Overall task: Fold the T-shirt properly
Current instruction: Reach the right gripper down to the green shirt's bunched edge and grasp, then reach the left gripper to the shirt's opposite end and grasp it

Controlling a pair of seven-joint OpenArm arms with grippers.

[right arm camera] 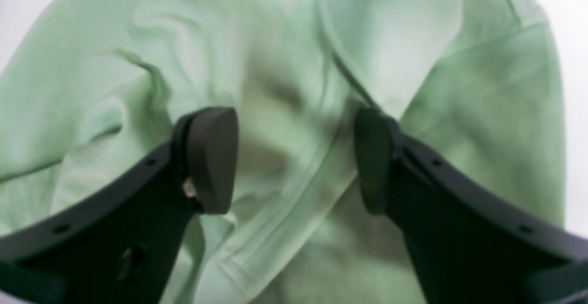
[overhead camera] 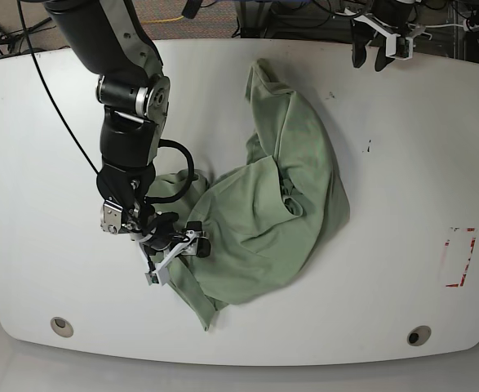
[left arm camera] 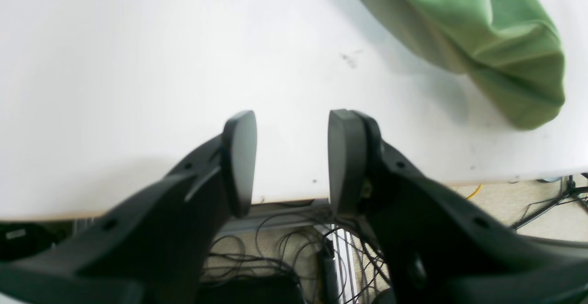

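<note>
T-shirt (overhead camera: pixel 263 204) crumpled mid-table; right gripper (right arm camera: pixel 294 161) spread wide, empty, over its hem folds. Left gripper (left arm camera: pixel 291 157) parted, empty, at far table (overhead camera: pixel 402 163) edge, bare surface around.

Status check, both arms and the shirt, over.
Right gripper open, low over the T-shirt. Left gripper open, empty, at the table edge. Shirt crumpled, unfolded. Nothing blocking.

Left gripper (left arm camera: pixel 291 161) raised, fingers (left arm camera: pixel 241 161) parted, right gripper (right arm camera: pixel 296 159) reaching low, fingers (right arm camera: pixel 213 157) spread wide
</note>
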